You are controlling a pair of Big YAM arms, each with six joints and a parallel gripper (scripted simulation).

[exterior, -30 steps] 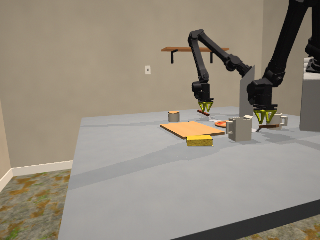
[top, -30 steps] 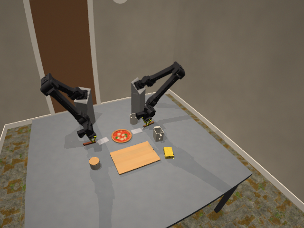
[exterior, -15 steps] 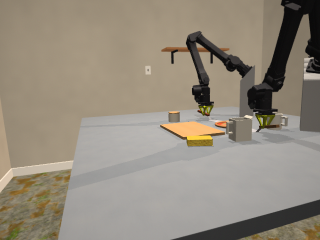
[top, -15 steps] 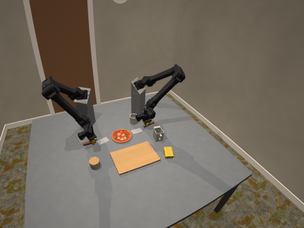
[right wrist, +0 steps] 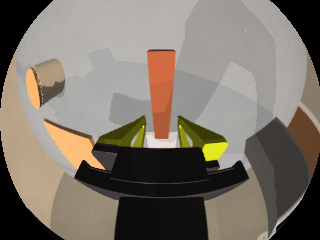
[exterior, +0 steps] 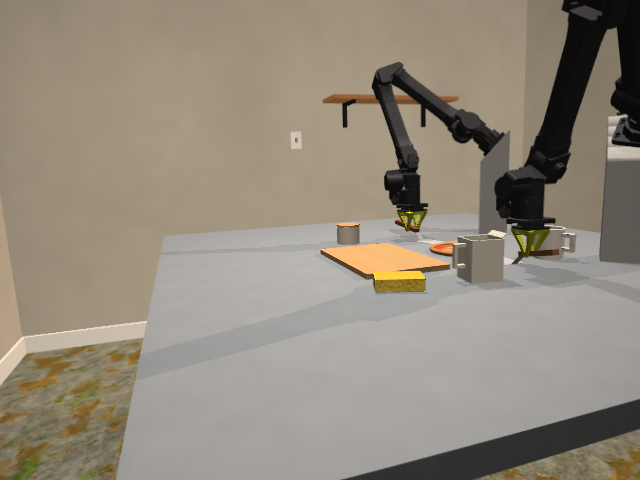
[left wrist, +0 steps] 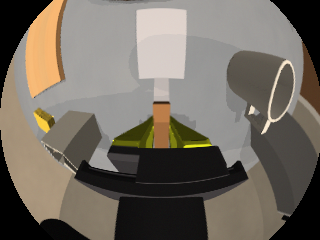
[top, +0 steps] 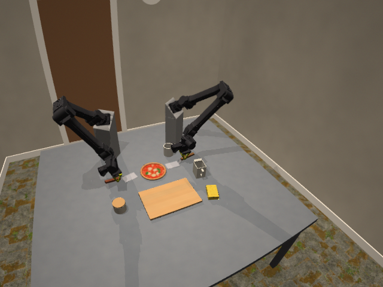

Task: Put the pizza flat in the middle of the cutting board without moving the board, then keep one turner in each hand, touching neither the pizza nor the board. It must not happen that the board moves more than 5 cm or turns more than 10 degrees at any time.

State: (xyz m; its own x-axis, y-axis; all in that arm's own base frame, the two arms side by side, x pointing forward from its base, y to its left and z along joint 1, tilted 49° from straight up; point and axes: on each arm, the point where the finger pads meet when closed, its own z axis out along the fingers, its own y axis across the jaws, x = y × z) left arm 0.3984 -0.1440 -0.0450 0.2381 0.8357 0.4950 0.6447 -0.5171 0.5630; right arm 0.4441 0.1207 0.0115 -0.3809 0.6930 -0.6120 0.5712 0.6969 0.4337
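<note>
Pizza (top: 152, 170) (exterior: 443, 248) flat on the table, off the cutting board (top: 170, 198) (exterior: 385, 258) (left wrist: 45, 50) (right wrist: 72, 145), near its arm-base side. Beyond that side — left gripper (top: 185, 156) (exterior: 528, 254) (left wrist: 161, 135) closed on the brown-handled turner (top: 187, 156) (exterior: 540, 252) (left wrist: 161, 122); right gripper (top: 117, 179) (exterior: 410, 228) (right wrist: 161, 125) part-open, fingers apart astride the red-handled turner (top: 111, 180) (exterior: 401, 224) (right wrist: 161, 90). Yellow sponge (top: 212, 192) (exterior: 399, 282) (left wrist: 44, 120) beside the board's left-arm end — lidded canister (top: 119, 205) (exterior: 347, 234) (right wrist: 47, 82) off its opposite end.

red-and-white pizza (top: 152, 171) with green flecks, orange-tan board (top: 170, 198) (exterior: 383, 258) (left wrist: 45, 47) (right wrist: 74, 145), yellow sponge (top: 212, 191) (exterior: 399, 282) (left wrist: 44, 120), grey tabletop (top: 89, 241) (exterior: 310, 372), mottled brown-green floor (top: 15, 237) (exterior: 77, 408)
</note>
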